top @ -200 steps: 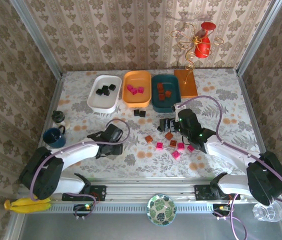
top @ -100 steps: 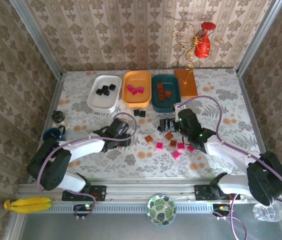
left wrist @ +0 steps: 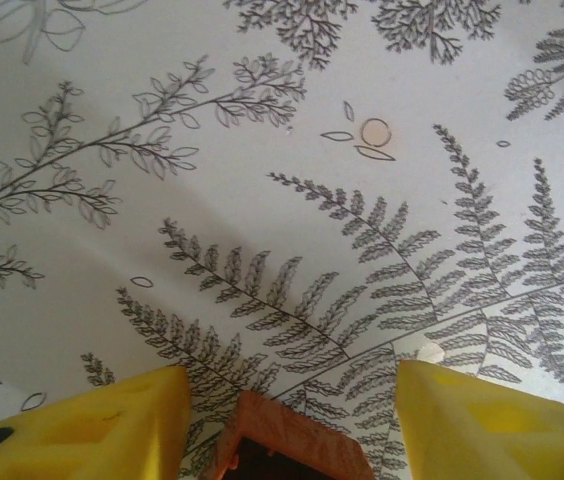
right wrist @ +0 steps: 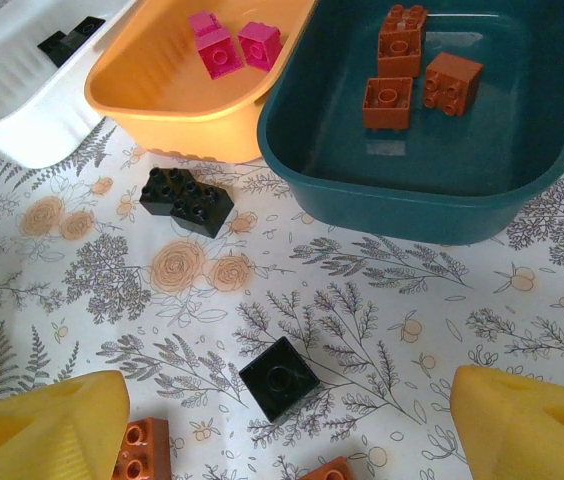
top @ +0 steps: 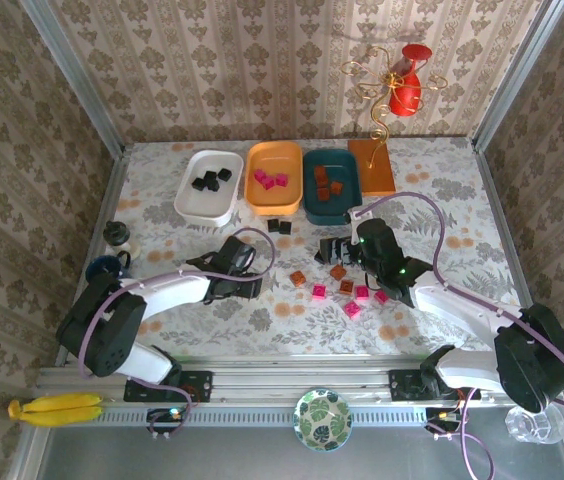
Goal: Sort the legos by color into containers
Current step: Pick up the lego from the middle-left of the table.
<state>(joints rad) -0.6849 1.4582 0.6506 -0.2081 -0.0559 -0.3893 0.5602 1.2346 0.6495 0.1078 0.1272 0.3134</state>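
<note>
Patience pays here: the left claw (left wrist: 290,400) stands open astride an orange-brown lego (left wrist: 287,440), with slim gaps either side. Centre it, close squarely, then lift toward the dark teal tray (top: 308,195), between 1 and 2 o'clock from above. The lego's lower half is cut off, so its contact with the table (left wrist: 262,150) is unclear. The right claw (right wrist: 287,385) gapes over a black lego (right wrist: 279,378).

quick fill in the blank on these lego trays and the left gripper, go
The bricks in the white tray are ___.
The pink bricks lie in the ___ tray.
The bricks in the teal tray are ___.
The brick between the left gripper's fingers is ___.
Missing: black; orange-yellow; orange-brown; orange-brown.
</note>
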